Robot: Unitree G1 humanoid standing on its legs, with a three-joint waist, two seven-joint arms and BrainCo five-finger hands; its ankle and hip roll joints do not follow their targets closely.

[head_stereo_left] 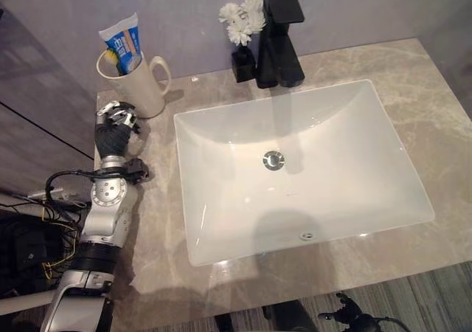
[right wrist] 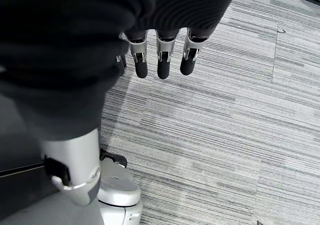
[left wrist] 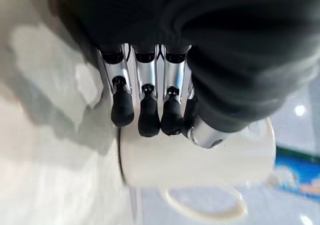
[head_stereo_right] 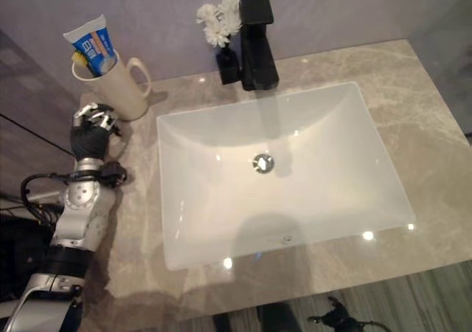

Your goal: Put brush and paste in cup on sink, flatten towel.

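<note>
A marble counter (head_stereo_left: 413,81) carries a white basin (head_stereo_left: 302,162), with a black tap (head_stereo_left: 279,37) and small flower vase (head_stereo_left: 242,29) at its back edge. At the back left corner, the cream cup (head_stereo_left: 140,85) holds paste (head_stereo_left: 124,40) and brush (head_stereo_left: 112,57). The left hand (head_stereo_left: 116,129) is just beside the cup, fingers curled, empty. The right hand (right wrist: 160,60) hangs over the floor (right wrist: 240,135), relaxed, empty.

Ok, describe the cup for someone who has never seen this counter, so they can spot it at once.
Start at the white sink basin set in the marble counter. Go to the counter's back left corner, left of the black faucet and the small flower vase. There stands the cream cup with a side handle, the only cup here, with a blue-and-white toothpaste tube poking out, just beyond the left hand.
</note>
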